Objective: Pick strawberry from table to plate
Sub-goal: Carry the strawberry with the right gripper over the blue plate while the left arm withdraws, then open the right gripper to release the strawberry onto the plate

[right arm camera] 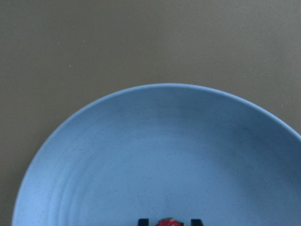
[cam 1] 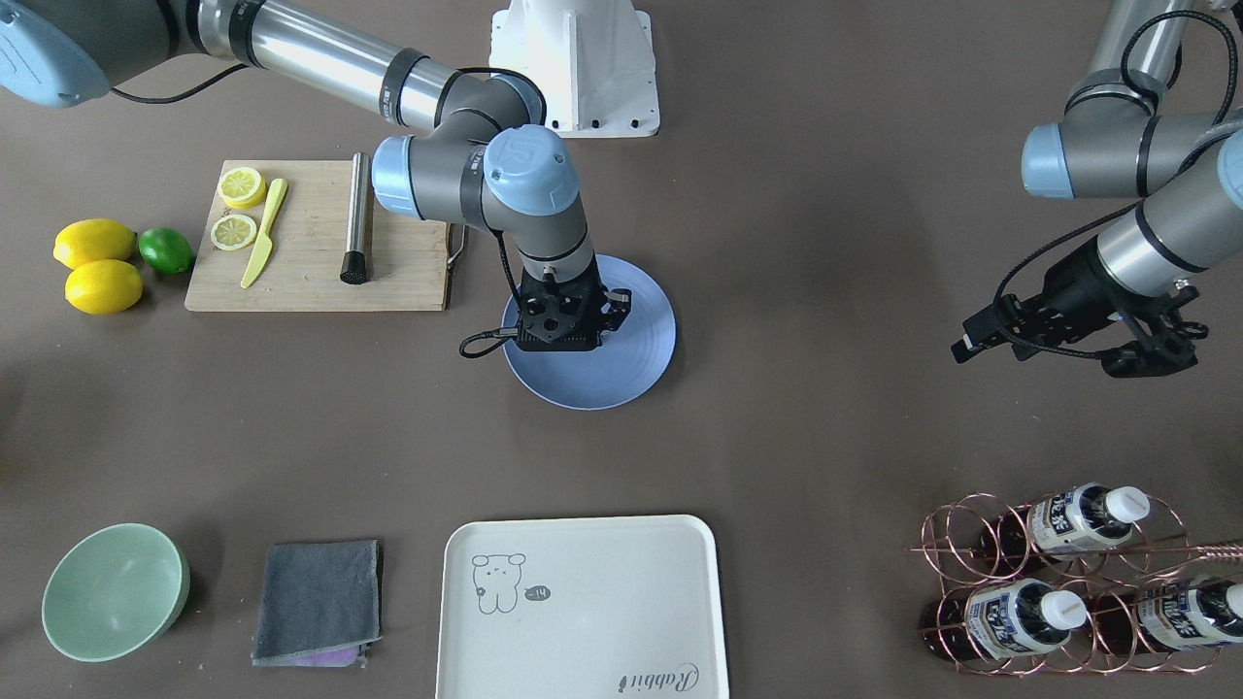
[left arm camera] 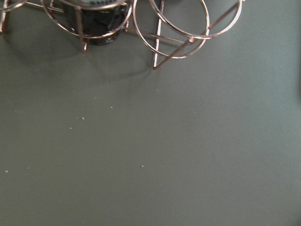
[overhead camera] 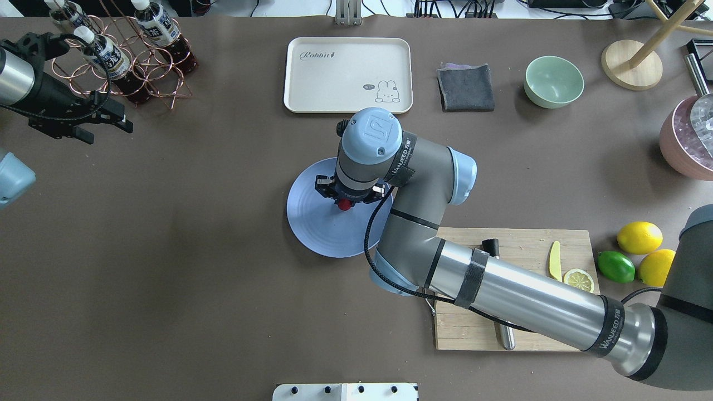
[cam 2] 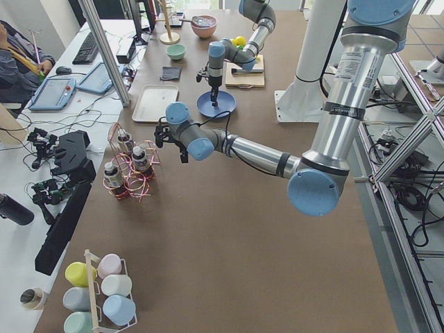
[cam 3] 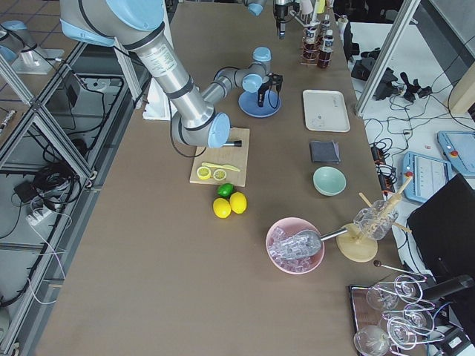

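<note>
Over by the wire rack [overhead camera: 177, 89], the left arm [overhead camera: 12, 75] hangs off to one side, and its jaws stand wide open; a careless swing that way could knock the bottles [overhead camera: 157, 30]. Further along, the right arm [overhead camera: 518, 295] reaches over the blue plate [overhead camera: 317, 228] with its jaws drawn narrow on the strawberry [overhead camera: 345, 204], about the plate's middle, though whether it touches I can't say. My worry is the release. A round berry let go from any height could roll off the shallow plate onto the surface [overhead camera: 167, 250], or it could cling to one jaw as the arm lifts. As for containers, the rack holds a few capped bottles, the plate has only the berry over it, the green bowl [overhead camera: 554, 82] shows nothing inside, and the pink bowl [overhead camera: 677, 156] holds clear icy lumps.
</note>
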